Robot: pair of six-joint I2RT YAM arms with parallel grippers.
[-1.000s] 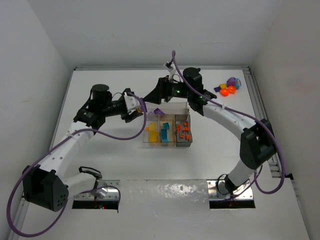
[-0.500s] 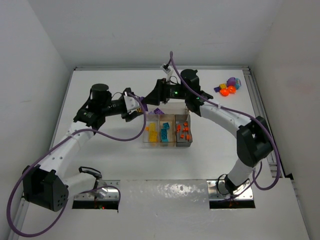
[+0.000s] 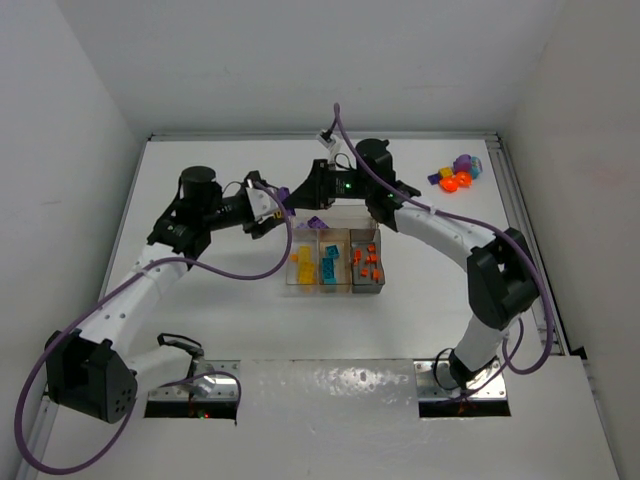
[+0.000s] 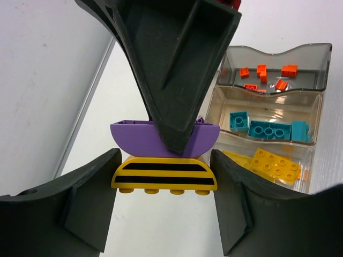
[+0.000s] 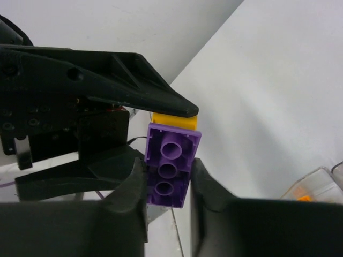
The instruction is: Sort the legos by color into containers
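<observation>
The right gripper (image 5: 168,179) is clamped on a purple brick (image 5: 170,160), its two fingers pressing the brick's long sides, with the hollow underside and its three round tubes facing the right wrist camera. The left gripper (image 4: 164,163) holds a yellow curved brick (image 4: 161,175) with two black stripes, one finger at each end. The two bricks touch: in the left wrist view the purple one sits directly on top of the yellow one, and a right finger comes down across the purple brick's face.

Both arms reach in over a white table (image 3: 220,320) closed in by plain white walls. The joined pair hangs in the air just left of the tray (image 3: 350,220), by its far left corner.

The tray is clear plastic, with one wide section on its far side and three narrow ones on its near side. The left narrow section holds yellow bricks (image 4: 276,165), the middle one teal bricks (image 4: 268,128), and the grey-tinted right one small orange-red bricks (image 4: 261,72).

Well to the right of the tray and farther back lies a small loose pile of legos (image 3: 457,172), purple, glowing orange, yellow and a little teal.
</observation>
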